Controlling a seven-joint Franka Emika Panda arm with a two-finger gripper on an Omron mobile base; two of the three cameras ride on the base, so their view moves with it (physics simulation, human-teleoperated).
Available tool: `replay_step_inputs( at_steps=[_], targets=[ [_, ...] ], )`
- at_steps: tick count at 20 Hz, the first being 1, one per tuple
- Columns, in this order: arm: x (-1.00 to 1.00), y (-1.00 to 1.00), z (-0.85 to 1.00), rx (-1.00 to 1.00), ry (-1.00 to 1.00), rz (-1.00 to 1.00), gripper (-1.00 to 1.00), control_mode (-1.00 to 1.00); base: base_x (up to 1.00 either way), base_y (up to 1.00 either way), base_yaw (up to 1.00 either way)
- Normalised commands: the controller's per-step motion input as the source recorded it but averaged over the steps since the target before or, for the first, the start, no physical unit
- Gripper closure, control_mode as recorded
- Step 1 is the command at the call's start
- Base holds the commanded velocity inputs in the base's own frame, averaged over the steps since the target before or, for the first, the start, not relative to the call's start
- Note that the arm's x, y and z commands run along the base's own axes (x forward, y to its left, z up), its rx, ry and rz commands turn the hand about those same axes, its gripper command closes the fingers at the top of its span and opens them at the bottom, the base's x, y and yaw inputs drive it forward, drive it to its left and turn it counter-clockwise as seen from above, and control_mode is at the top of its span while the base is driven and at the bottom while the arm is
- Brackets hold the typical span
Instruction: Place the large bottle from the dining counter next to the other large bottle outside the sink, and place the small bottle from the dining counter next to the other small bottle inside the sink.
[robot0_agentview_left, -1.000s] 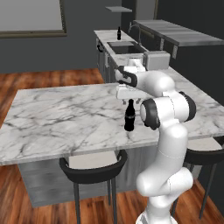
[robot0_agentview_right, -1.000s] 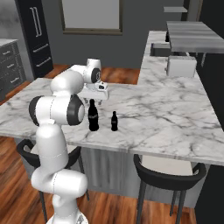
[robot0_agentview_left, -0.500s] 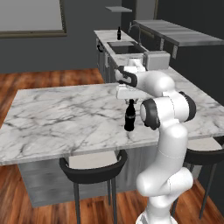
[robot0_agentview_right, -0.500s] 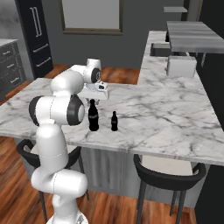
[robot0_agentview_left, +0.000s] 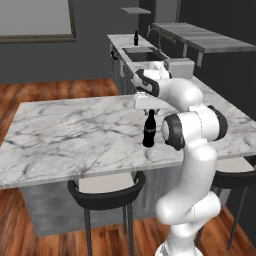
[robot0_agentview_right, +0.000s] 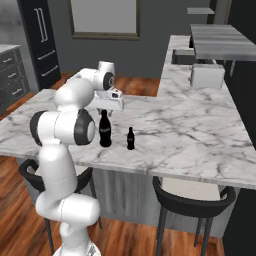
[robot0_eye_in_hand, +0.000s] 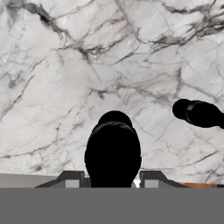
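Note:
Just above the white marble dining counter (robot0_agentview_left: 75, 135) hangs the large black bottle (robot0_agentview_left: 149, 131) (robot0_agentview_right: 105, 131) (robot0_eye_in_hand: 113, 151), upright. My gripper (robot0_agentview_left: 150, 110) (robot0_agentview_right: 105, 112) (robot0_eye_in_hand: 112, 180) comes down from above and is shut on its neck; in the hand view a fingertip (robot0_eye_in_hand: 72, 179) presses each side of the bottle. The small bottle (robot0_agentview_right: 130, 139) (robot0_eye_in_hand: 197, 113), short and black, stands on the counter just beside the large one, untouched. The dark sink (robot0_agentview_left: 141, 52) lies in the far counter, with another black bottle (robot0_agentview_left: 135, 37) standing on the counter beyond it.
A grey box-shaped appliance (robot0_agentview_left: 179, 67) (robot0_agentview_right: 207, 76) sits on the counter arm leading toward the sink. Black stools (robot0_agentview_left: 106, 192) (robot0_agentview_right: 192, 197) stand at the counter's near edge. A thin faucet (robot0_agentview_left: 150, 31) rises beside the sink.
The fingers have come in against the large bottle's neck. The arm has lifted the large bottle a little; the small bottle stands where it was.

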Motion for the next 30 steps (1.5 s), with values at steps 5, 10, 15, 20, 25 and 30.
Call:
replay_step_inputs(
  at_steps=[5,10,15,20,25,30],
  targets=[
    [-0.65,0.00,0.47,0.01,-0.01,0.00,1.00,-1.00,0.00,0.00,0.00],
    [-0.89,0.00,0.29,0.00,-0.05,0.00,1.00,-1.00,0.00,0.00,0.00],
    [-0.94,0.00,0.21,0.00,-0.07,0.00,1.00,-1.00,0.00,0.00,0.00],
    [-0.99,0.00,0.26,0.00,-0.11,0.00,1.00,-1.00,0.00,0.00,0.00],
    [-0.82,0.00,0.21,0.00,-0.07,0.00,1.00,-1.00,0.00,0.00,0.00],
    [-0.22,0.00,0.15,0.00,-0.03,0.00,1.00,-1.00,0.00,0.00,0.00]
  ],
)
